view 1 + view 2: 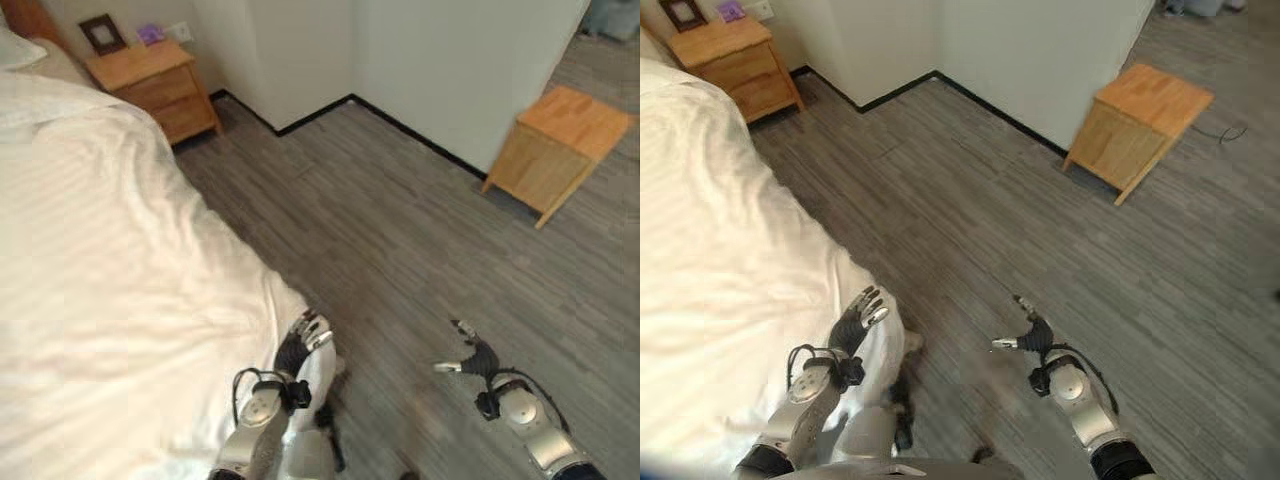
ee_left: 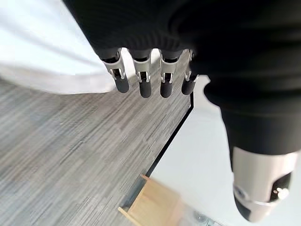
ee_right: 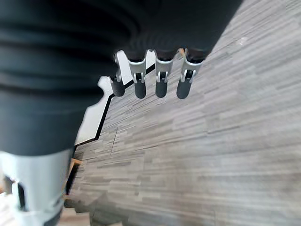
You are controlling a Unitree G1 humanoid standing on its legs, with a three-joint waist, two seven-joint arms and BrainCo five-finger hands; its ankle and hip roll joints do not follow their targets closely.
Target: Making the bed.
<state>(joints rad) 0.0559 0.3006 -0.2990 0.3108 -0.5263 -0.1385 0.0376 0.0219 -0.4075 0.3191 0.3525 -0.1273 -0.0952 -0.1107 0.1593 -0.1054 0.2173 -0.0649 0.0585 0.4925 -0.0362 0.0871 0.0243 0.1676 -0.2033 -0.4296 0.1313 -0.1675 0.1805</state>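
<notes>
While the white duvet [image 1: 110, 280] fills the frame's left, long axis running lower left to upper left toward the pillow [image 1: 18, 48], both hands hold nothing. Left hand [image 1: 305, 338]: fingers straight, beside the duvet's lower corner. Right hand [image 1: 472, 354]: fingers relaxed, over floor, lower right. Advice: grip the hanging edge, pull evenly.

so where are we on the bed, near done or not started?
Looks early or between steps. The white duvet is spread over the bed with soft creases, its corner hanging near the floor by the left robot hand. Nothing is in hand: the left robot hand is open beside that corner, and the right robot hand is open over the wood floor. Left: grasp the edge, pull it smooth.
</notes>
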